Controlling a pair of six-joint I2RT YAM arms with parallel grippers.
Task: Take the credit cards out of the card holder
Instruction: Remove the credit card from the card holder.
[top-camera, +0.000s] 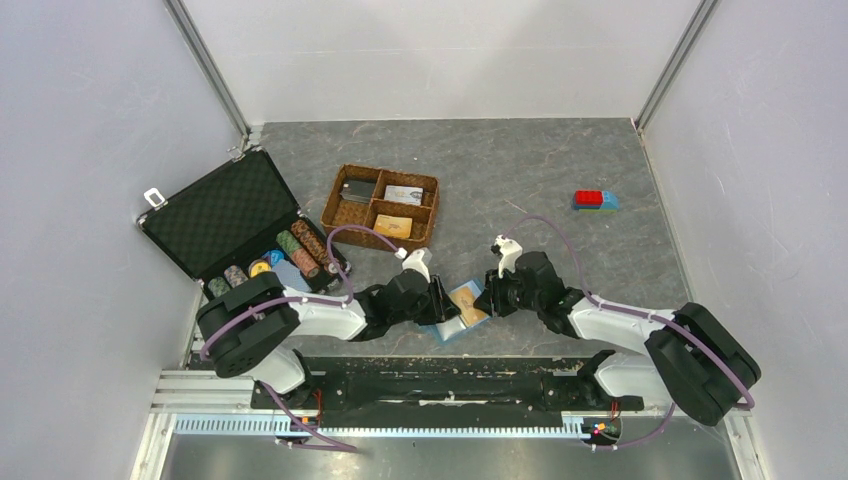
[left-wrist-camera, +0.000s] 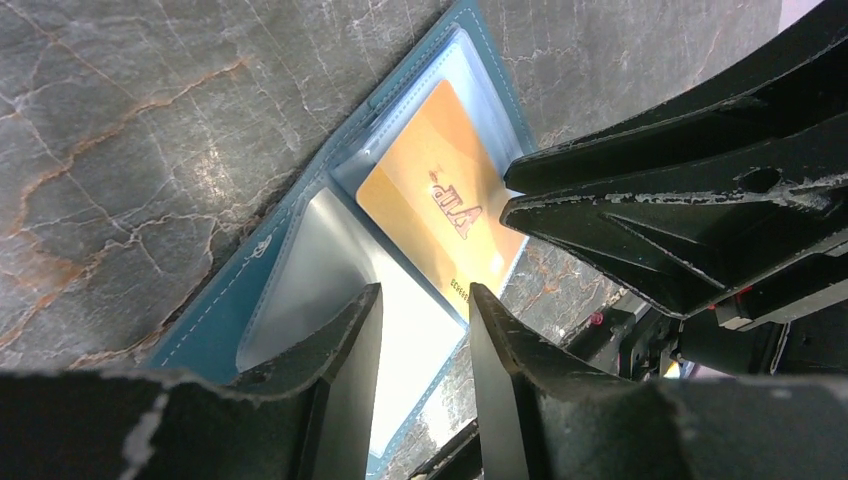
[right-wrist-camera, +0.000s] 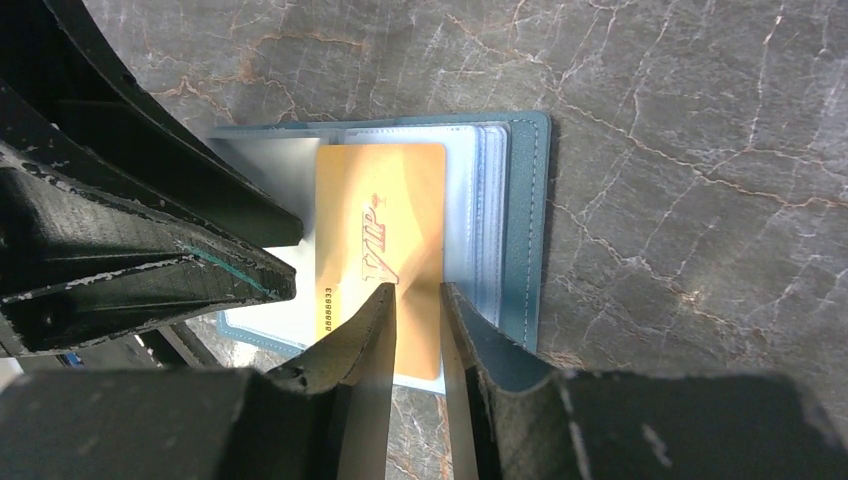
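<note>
Grey marbled counter (top-camera: 560, 170), pale walls on three sides. The biggest thing on it is the black case (top-camera: 215, 205), open at the left with rows of chips (top-camera: 300, 250) along its near edge. Beside it, further back, sits the tray (top-camera: 432, 215) with flat things in some of its compartments.

Between the two arms, near the front edge, the holder (right-wrist-camera: 525, 230) lies open, teal cover down and clear sleeves up. The orange card (right-wrist-camera: 390, 220), stamped VIP, lies flat across the sleeves; I can't tell whether any of it is tucked in.

The left tool (left-wrist-camera: 425, 300) has its jaws a little apart with its tips on a clear page – nothing pinched. The right tool (right-wrist-camera: 415, 295) shows only a narrow gap at the card's near edge, and whether it grips the card I cannot tell.

Off to the right lie small red and blue bricks (top-camera: 594, 200).
</note>
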